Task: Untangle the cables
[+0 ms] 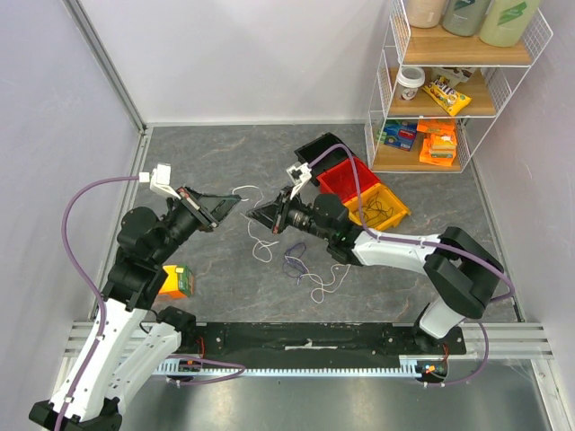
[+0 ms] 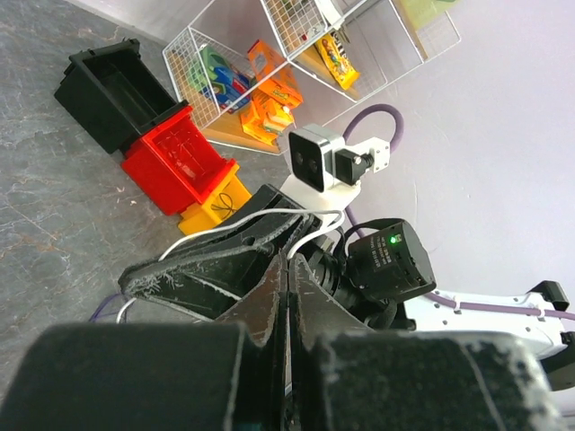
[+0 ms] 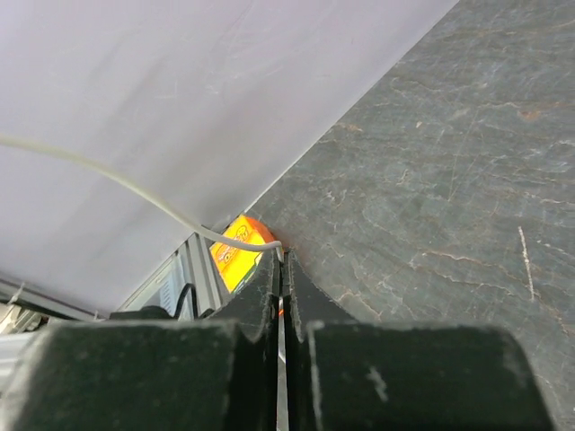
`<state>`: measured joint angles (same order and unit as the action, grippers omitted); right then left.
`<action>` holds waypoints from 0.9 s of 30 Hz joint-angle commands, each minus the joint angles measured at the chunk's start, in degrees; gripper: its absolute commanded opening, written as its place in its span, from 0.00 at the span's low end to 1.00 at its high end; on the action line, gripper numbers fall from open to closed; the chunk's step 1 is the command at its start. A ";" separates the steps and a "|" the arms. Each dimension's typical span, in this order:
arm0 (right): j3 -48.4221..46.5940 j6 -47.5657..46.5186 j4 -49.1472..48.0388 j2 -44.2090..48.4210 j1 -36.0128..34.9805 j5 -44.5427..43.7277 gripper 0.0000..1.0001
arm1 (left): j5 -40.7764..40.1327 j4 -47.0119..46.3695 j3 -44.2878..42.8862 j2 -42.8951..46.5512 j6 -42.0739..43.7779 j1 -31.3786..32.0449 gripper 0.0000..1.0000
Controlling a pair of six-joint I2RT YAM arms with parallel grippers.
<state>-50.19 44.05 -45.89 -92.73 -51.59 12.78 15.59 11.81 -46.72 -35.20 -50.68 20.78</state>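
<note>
- across the middle of the scene lies the grey stone-look worktop, with pale walls on its left and far sides.
- at the far right corner stands a white wire shelf holding bottles, a cup and bright packets.
- just left of the shelf, a black bin, a red bin and a yellow bin sit in a touching diagonal row; thin dark wires lie in the yellow one.
- near the left arm's base rests an orange and green box.
- left hand: fingers pressed together, raised over the centre and pointing right; the white cable loops up to its tip, but i cannot tell whether it is pinched there.
- right hand: fingers together and clamped on the white cable, which leaves their tip in the right wrist view; it points left, tip close to the left hand's.
- white cable: a small loop hangs between the two hands, and a white strand trails down to the worktop just near of the right hand.
- purple cable: a small loose loop on the worktop, near and right of the hands.
- second white cable: curls just right of the purple one, touching it.
</note>
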 commanded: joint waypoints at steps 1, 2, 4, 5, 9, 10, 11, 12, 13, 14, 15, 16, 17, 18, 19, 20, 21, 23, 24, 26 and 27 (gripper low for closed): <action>-4.38 -3.08 4.99 1.41 0.35 -5.73 0.00 | -1.34 -1.01 1.10 0.66 0.83 0.06 0.02; -5.43 -4.05 7.63 1.67 0.88 -6.44 0.00 | -3.36 0.13 1.63 1.09 1.54 0.06 0.02; -7.54 -5.81 11.85 2.02 2.72 -6.97 0.00 | -8.11 1.98 4.08 2.59 2.95 -0.03 0.11; -8.42 -6.60 13.53 2.11 3.94 -6.97 0.00 | -9.60 2.07 5.48 3.03 3.21 0.05 0.27; -15.35 -11.52 21.79 0.98 9.22 -7.85 0.00 | -9.71 0.93 12.16 4.87 3.56 -0.03 0.62; -16.94 -12.23 22.85 0.27 10.71 -7.85 0.00 | -8.75 0.32 13.74 5.31 3.57 -0.03 0.65; -18.61 -12.76 23.30 -0.52 12.64 -7.68 0.00 | -7.87 -0.12 15.67 5.67 3.39 0.05 0.67; -20.63 -13.37 24.17 -1.31 13.88 -7.42 0.00 | -7.08 -0.47 17.61 6.19 3.04 -0.03 0.68; -22.47 -14.34 24.96 -2.53 15.02 -7.68 0.00 | -5.85 -0.91 19.19 6.72 2.69 0.05 0.68; -24.58 -15.30 25.93 -3.59 15.99 -8.81 0.00 | -4.71 -1.61 21.30 7.42 2.25 0.06 0.68; -26.43 -16.70 27.07 -4.64 16.87 -10.30 0.00 | -3.30 -3.01 23.23 8.12 1.81 0.06 0.69; -28.71 -17.94 27.95 -6.13 17.75 -11.88 0.00 | -2.16 -4.16 25.60 9.00 1.37 -0.03 0.70; -31.43 -19.25 28.74 -7.54 18.45 -14.16 0.00 | -1.36 -5.30 27.63 9.79 1.11 0.05 0.71; -32.93 -20.31 28.92 -9.30 19.24 -15.66 0.00 | -0.40 -6.35 29.30 10.67 0.84 0.14 0.72; -34.69 -21.11 29.01 -11.23 20.03 -16.72 0.00 | 0.31 -7.76 31.06 11.55 0.67 0.06 0.72; -36.53 -21.37 29.19 -12.99 21.08 -17.08 0.00 | 1.27 -9.51 32.55 12.25 0.40 0.06 0.72; -38.12 -21.46 29.45 -15.01 22.14 -16.99 0.00 | 1.72 -11.62 34.13 13.13 0.05 0.14 0.72; -40.50 -21.55 29.98 -17.83 23.81 -16.38 0.00 | 2.33 -14.88 37.22 14.02 -0.39 0.14 0.73; -40.60 -22.34 29.20 -18.80 24.34 -16.20 0.00 | 2.42 -16.11 38.36 14.19 -0.39 0.14 0.73; -40.25 -25.05 26.39 -20.55 24.70 -16.64 0.00 | 2.95 -19.53 40.47 14.11 -0.04 0.06 0.73; -40.68 -26.81 25.68 -21.69 24.79 -16.99 0.00 | 2.95 -20.77 41.52 13.76 0.14 0.06 0.73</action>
<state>-88.55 23.51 -18.22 -111.04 -27.83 -1.87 15.84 1.98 -8.21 -21.54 -49.74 20.78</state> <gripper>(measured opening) 0.010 0.724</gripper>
